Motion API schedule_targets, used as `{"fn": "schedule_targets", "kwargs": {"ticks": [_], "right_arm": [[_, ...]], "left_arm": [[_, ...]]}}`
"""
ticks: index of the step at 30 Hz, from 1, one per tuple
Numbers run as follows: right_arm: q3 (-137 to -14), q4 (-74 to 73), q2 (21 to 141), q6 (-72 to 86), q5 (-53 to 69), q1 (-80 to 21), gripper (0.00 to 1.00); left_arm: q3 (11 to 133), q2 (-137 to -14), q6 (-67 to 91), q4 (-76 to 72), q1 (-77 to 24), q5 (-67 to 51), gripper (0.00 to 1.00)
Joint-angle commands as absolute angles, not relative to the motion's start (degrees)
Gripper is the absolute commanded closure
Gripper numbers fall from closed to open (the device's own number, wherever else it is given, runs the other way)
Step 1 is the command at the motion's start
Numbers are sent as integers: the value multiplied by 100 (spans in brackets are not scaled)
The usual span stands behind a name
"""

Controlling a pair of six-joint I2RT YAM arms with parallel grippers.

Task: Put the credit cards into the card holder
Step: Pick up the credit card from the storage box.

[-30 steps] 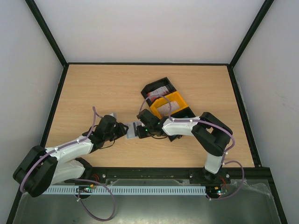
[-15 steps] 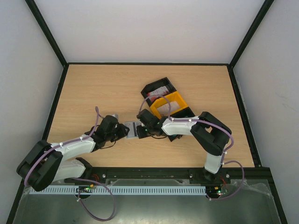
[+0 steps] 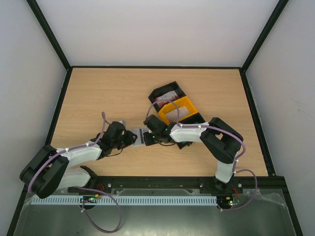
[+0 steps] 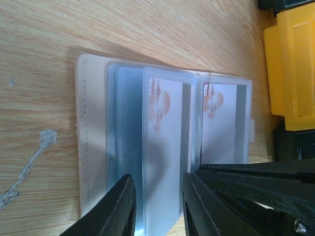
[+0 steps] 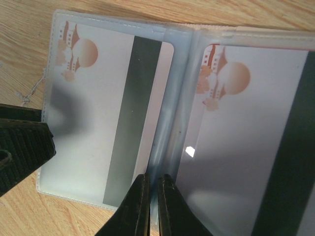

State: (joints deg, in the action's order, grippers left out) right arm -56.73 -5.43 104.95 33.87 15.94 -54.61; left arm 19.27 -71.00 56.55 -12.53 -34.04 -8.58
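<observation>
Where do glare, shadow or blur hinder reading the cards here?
Right wrist: a small glare spot on the clear sleeve, shadow across the left credit card, left gripper blurred. Left wrist: left gripper out of focus, cards readable. Top external: evenly lit, card holder tiny.

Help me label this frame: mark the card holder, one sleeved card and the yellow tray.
card holder point(image 4: 91, 128), left wrist view, beige cover.
sleeved card point(image 5: 93, 108), right wrist view, white face.
yellow tray point(image 4: 293, 64), left wrist view, yellow wall.
</observation>
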Motion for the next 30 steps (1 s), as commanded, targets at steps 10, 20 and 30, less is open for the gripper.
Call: {"fn": "schedule_targets", "kwargs": {"ticks": [10, 20, 30], "right_arm": [[-5525, -545, 10463, 3603, 1486, -5467, 86], [-5575, -1106, 9289, 3747, -454, -5458, 76], [-5075, -1650, 7549, 3809, -2080, -5110, 70]], "left_arm": [[1853, -7137, 5549, -1860, -3362, -1502, 73], [2064, -7481, 5396, -2276, -3365, -1928, 66], [2816, -8589, 5227, -3028, -3510, -2723, 48]]}}
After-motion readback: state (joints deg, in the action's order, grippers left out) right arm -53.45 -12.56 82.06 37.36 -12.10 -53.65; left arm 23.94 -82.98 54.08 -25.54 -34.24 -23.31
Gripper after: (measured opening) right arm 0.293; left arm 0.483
